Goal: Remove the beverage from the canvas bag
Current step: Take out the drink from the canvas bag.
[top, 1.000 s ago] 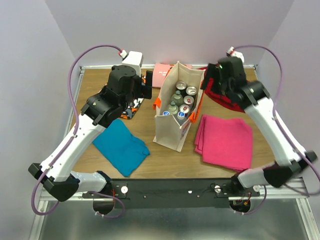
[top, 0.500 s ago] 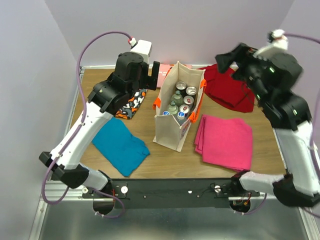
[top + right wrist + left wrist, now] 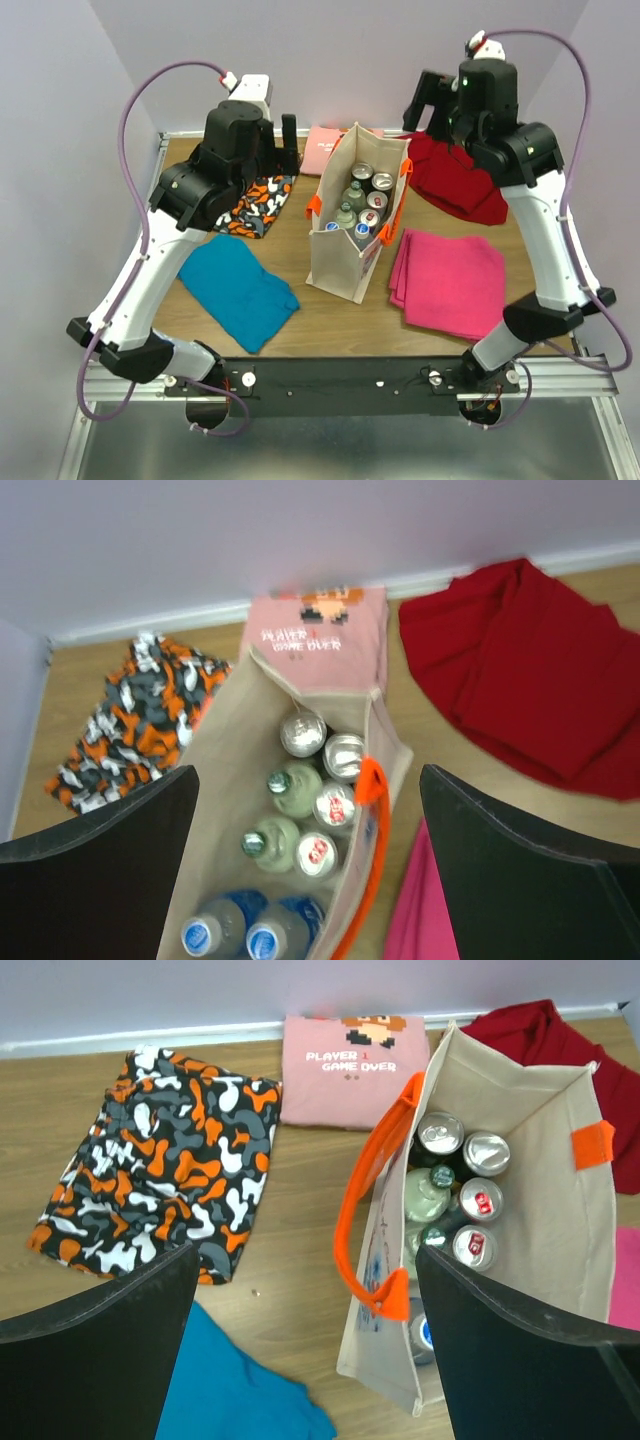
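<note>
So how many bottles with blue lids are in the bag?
2. One blue-lidded bottle and a second blue-lidded bottle stand side by side at the near end of the canvas bag. More could hide under the top layer.

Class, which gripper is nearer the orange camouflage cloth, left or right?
Left. The left gripper hangs close beside the camouflage cloth; the right gripper is beyond the bag, by the red cloth.

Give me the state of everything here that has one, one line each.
canvas bag, upright, mouth open, packed with drinks
cans, upright in the bag
bottles, upright in the bag, capped
left gripper, open, empty
right gripper, open, empty
teal cloth, folded flat
pink cloth, folded flat
red cloth, rumpled
camouflage cloth, folded flat
pink shirt, folded, print up
</note>
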`<control>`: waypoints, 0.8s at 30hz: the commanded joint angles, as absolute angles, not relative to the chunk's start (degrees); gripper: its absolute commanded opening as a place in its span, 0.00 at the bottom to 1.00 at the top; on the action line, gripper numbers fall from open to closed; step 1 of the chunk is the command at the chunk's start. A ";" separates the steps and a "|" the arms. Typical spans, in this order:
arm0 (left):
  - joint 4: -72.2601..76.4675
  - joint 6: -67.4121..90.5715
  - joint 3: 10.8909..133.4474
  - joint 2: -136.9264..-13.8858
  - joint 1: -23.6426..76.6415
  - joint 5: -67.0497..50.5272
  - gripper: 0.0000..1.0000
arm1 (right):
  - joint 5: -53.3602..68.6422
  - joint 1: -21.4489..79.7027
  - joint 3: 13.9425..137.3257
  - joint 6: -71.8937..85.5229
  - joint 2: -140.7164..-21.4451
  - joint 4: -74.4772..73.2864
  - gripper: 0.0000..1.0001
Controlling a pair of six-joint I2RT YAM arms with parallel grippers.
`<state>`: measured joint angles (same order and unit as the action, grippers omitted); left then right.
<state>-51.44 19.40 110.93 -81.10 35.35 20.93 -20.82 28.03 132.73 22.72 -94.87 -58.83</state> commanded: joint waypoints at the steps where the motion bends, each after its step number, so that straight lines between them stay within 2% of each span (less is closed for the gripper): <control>1: -49.15 19.52 101.44 -75.33 35.07 21.78 0.99 | -16.28 28.04 116.13 21.29 -85.10 -57.84 1.00; 4: -46.15 16.18 98.18 -71.38 34.80 21.45 0.99 | -12.50 27.95 112.15 20.39 -82.19 -55.55 1.00; 9: -50.19 15.91 101.08 -70.93 34.80 16.27 0.99 | -10.98 28.04 112.69 21.18 -81.39 -59.59 0.99; 17: -50.27 21.79 92.73 -65.57 34.80 14.50 0.99 | -11.42 28.04 98.89 24.69 -74.54 -55.82 1.00; 24: -51.41 22.15 92.11 -66.53 34.80 14.06 0.99 | -10.28 28.04 99.49 23.20 -75.05 -56.60 1.00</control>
<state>-49.74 20.99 91.96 -66.04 34.98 15.55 -11.94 28.03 98.76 23.64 -75.09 -57.28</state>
